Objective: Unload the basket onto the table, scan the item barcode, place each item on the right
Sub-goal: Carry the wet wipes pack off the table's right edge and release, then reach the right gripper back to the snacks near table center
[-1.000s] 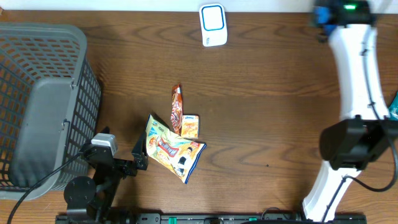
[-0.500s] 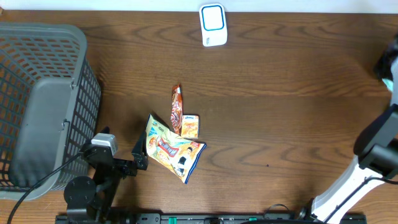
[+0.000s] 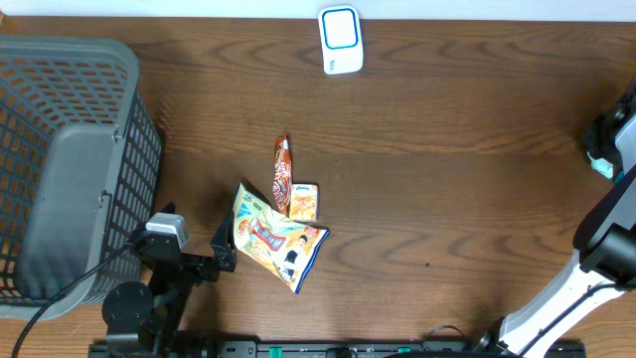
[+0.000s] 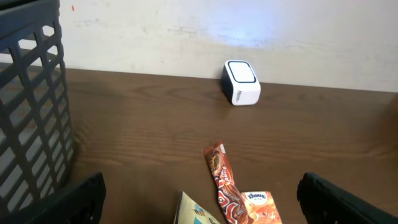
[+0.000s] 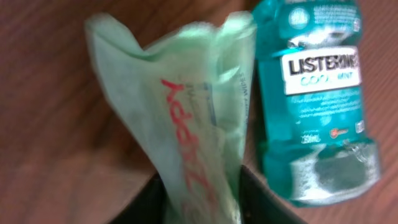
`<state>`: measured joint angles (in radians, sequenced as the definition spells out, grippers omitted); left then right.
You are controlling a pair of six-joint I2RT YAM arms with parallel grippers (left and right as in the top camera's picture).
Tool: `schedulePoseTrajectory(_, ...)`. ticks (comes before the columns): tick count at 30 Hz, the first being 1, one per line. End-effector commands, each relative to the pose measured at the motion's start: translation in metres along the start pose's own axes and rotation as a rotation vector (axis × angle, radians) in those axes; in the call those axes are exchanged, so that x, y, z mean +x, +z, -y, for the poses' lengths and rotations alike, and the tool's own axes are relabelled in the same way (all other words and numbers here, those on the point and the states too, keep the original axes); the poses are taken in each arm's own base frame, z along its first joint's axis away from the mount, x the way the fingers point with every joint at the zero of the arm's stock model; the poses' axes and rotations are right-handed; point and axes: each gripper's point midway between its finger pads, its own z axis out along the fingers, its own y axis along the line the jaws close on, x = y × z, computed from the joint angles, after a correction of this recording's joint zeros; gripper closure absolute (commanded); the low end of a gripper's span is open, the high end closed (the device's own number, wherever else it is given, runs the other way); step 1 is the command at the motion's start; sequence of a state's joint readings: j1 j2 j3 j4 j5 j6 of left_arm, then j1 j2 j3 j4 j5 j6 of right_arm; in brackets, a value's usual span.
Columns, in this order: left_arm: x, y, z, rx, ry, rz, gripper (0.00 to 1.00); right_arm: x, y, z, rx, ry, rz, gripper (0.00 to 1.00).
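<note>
right wrist: green pouch [image 5: 186,118] between fingers of right tool [image 5: 202,199], whether gripped cannot tell; listerine bottle [image 5: 317,99] just beside it on table [image 5: 50,124]. left tool [image 3: 224,247] wide open near snack packets [image 3: 281,239].

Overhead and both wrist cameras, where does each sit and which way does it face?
Overhead: above the wooden table, straight down on white-and-blue scanner, grey mesh basket; left arm, right arm show.
Left wrist: raised, facing the back wall; its dark fingers at bottom corners.
Right wrist: down at pale green pouch between its fingers, beside teal mouthwash bottle.
Shared: overhead and left wrist both show scanner and basket.
</note>
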<state>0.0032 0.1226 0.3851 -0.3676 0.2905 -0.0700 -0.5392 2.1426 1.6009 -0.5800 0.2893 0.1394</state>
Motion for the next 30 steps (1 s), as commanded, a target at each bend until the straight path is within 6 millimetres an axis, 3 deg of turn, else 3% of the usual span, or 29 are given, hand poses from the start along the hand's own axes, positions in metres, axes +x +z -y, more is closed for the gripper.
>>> schedulePoseTrajectory(1,0.002,0.000,0.003,0.018,0.014,-0.004,0.02,-0.002,-0.002,0.016,0.087,0.004,0.011,0.10)
schedulePoseTrajectory(2,0.002,0.000,0.003,0.018,0.014,-0.004,0.02,-0.004,-0.003,0.016,0.084,0.005,0.014,0.01)
schedulePoseTrajectory(5,0.002,0.000,0.003,0.018,0.014,-0.004,0.02,-0.009,-0.013,0.010,0.038,0.008,0.021,0.01)
schedulePoseTrajectory(9,0.002,0.000,0.003,0.018,0.014,-0.004,0.02,-0.029,-0.047,-0.013,-0.115,0.015,0.079,0.01)
schedulePoseTrajectory(12,0.002,0.000,0.003,0.018,0.014,-0.004,0.02,-0.048,-0.092,-0.039,-0.263,0.010,0.165,0.01)
schedulePoseTrajectory(15,0.002,0.000,0.003,0.018,0.014,-0.004,0.02,-0.064,-0.151,-0.060,-0.390,0.052,0.257,0.01)
schedulePoseTrajectory(19,0.002,0.000,0.003,0.018,0.014,-0.004,0.02,-0.069,-0.218,-0.079,-0.510,0.125,0.329,0.01)
schedulePoseTrajectory(22,0.002,0.000,0.003,0.018,0.014,-0.004,0.02,-0.063,-0.261,-0.094,-0.600,0.192,0.341,0.01)
schedulePoseTrajectory(25,0.002,0.000,0.003,0.018,0.014,-0.004,0.02,-0.046,-0.292,-0.113,-0.689,0.257,0.288,0.01)
schedulePoseTrajectory(30,0.002,0.000,0.003,0.018,0.014,-0.004,0.02,-0.004,-0.327,-0.163,-0.840,0.179,0.169,0.01)
